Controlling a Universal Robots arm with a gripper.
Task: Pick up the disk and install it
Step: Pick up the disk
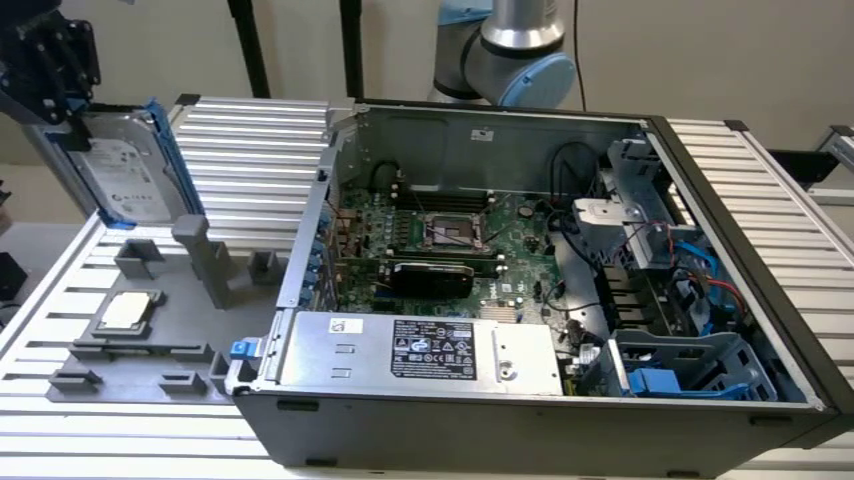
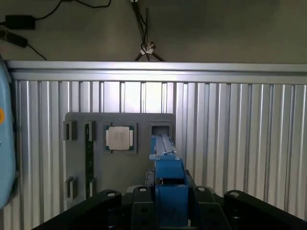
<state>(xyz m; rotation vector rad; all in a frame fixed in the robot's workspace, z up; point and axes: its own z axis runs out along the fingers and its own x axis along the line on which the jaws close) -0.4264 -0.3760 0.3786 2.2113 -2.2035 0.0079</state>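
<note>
While jaws pinch one disk [image 1: 127, 165] aloft, one CPU chip [image 1: 127, 310] rests on fixture [image 1: 160, 352] beside one computer case [image 1: 534, 425].

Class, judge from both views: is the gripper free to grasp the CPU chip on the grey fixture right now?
Probably not: the gripper is shut on the disk, held clear of the grey fixture. Nothing covers the CPU chip, but its grip is taken.

Your gripper [image 1: 56, 88] sits raised, its jaws clamped on the disk [image 1: 123, 170], which hangs directly beneath it.
</note>
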